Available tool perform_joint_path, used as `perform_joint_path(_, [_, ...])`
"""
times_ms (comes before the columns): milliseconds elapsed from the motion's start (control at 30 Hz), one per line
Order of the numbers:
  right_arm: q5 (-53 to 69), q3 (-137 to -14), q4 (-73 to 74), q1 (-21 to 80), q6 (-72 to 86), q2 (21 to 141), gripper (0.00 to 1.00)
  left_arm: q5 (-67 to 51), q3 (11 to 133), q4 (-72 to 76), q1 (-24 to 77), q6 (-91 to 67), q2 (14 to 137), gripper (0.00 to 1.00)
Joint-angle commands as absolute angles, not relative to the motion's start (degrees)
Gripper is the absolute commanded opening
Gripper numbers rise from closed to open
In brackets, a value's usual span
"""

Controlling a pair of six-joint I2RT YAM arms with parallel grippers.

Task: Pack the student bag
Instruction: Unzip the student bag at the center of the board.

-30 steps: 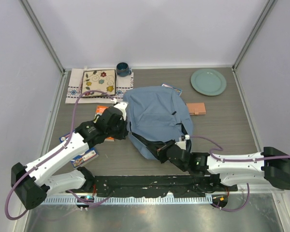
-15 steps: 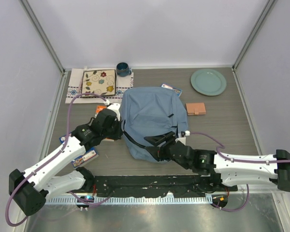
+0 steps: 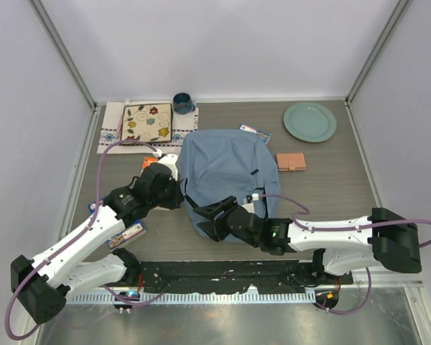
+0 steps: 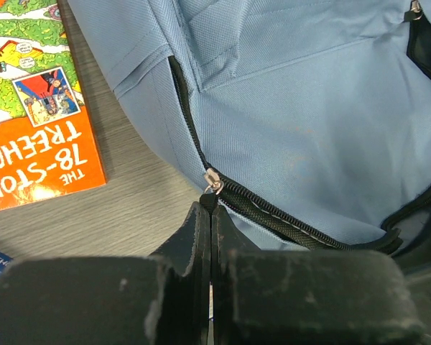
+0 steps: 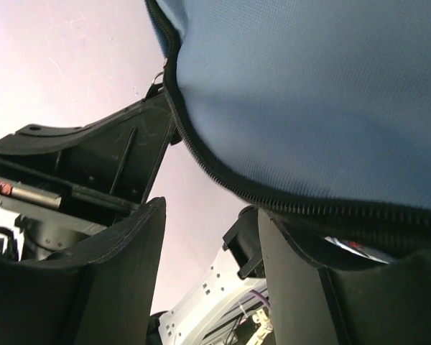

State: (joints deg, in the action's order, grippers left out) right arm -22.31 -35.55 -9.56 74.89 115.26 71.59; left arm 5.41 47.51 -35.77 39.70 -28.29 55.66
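Observation:
The student bag point(image 3: 226, 169), a rounded dusty-blue backpack, lies mid-table. Its dark zipper point(image 4: 273, 215) curves along the near-left edge. My left gripper point(image 3: 178, 192) is at the bag's left side, jaws pressed together on the black zipper pull point(image 4: 211, 195) just below the silver slider point(image 4: 212, 180). My right gripper point(image 3: 208, 215) is at the bag's near edge and stands open. In the right wrist view the blue fabric point(image 5: 309, 86) and zipper hang above the right gripper point(image 5: 212, 244), with nothing between its fingers.
An orange book point(image 3: 151, 162) lies left of the bag. A blue book point(image 3: 126, 233) shows under the left arm. A patterned mat point(image 3: 146, 122) and a dark mug point(image 3: 183, 103) are at the back left. A green plate point(image 3: 309, 121) and a tan wallet point(image 3: 291, 161) lie on the right.
My right gripper has opened and slid left along the bag's near edge. The bag has shifted a little left. The left gripper stays shut on the pull.

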Motion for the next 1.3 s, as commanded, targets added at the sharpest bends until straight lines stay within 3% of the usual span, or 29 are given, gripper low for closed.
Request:
perform_joint_path(0, [-24.86, -38.58, -13.53, 75.06, 123.92, 73.65, 0.60, 4.66, 47.46, -33.05, 40.25, -28.92, 52.48, 0.00])
perform_joint_path(400, [-28.48, -35.07, -15.99, 71.11, 127.79, 72.69, 0.63, 3.69, 45.00, -33.93, 41.83, -30.06, 49.75, 0.00])
perform_joint_path(667, [-22.59, -33.14, -18.09, 69.61, 132.36, 75.49, 0.64, 4.39, 44.82, -32.70, 45.61, -30.76, 48.96, 0.00])
perform_joint_path(900, [-20.48, -31.29, -23.82, 69.61, 133.95, 78.57, 0.37, 5.18, 44.91, -32.26, 48.86, -29.88, 49.22, 0.00])
perform_joint_path(1033, [-20.65, -31.29, -22.50, 69.61, 133.16, 78.14, 0.10, 5.98, 44.91, -32.26, 49.39, -29.80, 49.31, 0.00])
perform_joint_path(1100, [-20.83, -31.11, -21.10, 69.61, 132.63, 77.26, 0.01, 5.98, 44.91, -32.17, 49.48, -29.71, 49.39, 0.00])
perform_joint_path(1267, [-22.32, -29.97, -18.29, 69.70, 130.78, 74.54, 0.01, 9.04, 45.18, -32.60, 49.39, -29.62, 49.22, 0.00])
